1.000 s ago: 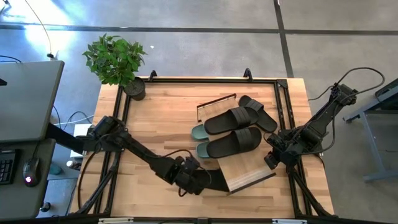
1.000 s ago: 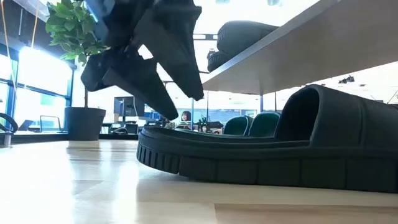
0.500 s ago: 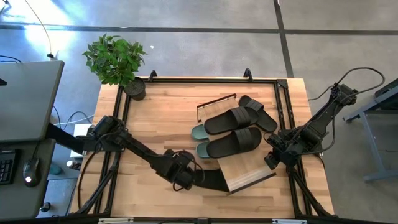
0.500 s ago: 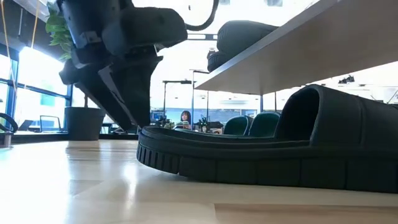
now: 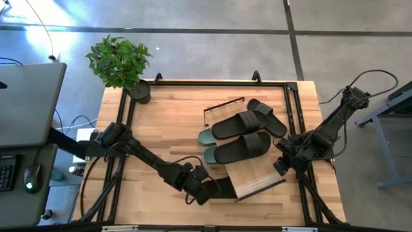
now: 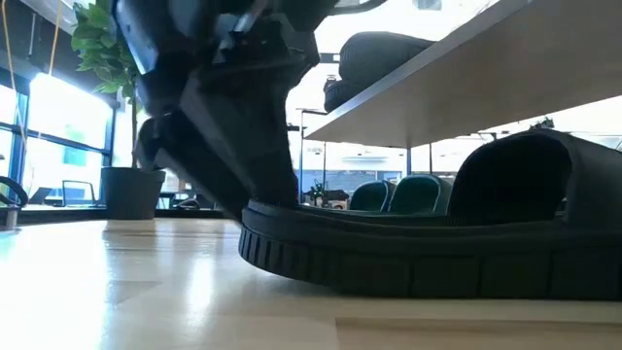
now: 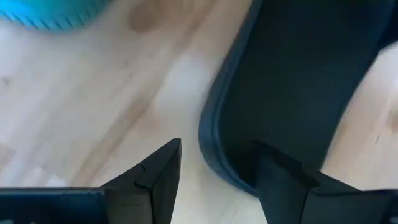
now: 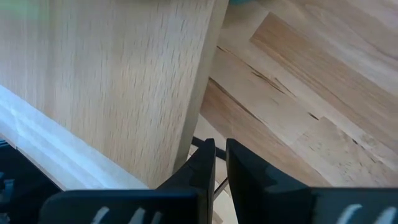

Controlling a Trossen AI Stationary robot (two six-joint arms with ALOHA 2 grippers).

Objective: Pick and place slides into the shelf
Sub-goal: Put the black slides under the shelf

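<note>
left claw (image 7: 214,171): partly open at the bench's (image 5: 161,122) 6 o'clock, straddling the rounded end of a black slide (image 7: 292,87), probably lining up a grab
shelf (image 5: 257,175): sloped pale-wood plank, already carrying two black slides, green ones beneath it
right claw (image 8: 215,163): nearly pinched closed, parked at 4 o'clock by the shelf edge

Light-wood table (image 5: 167,122) with potted plant (image 5: 120,64), slide-laden shelf (image 5: 254,177), one black slide (image 5: 219,188).
</note>
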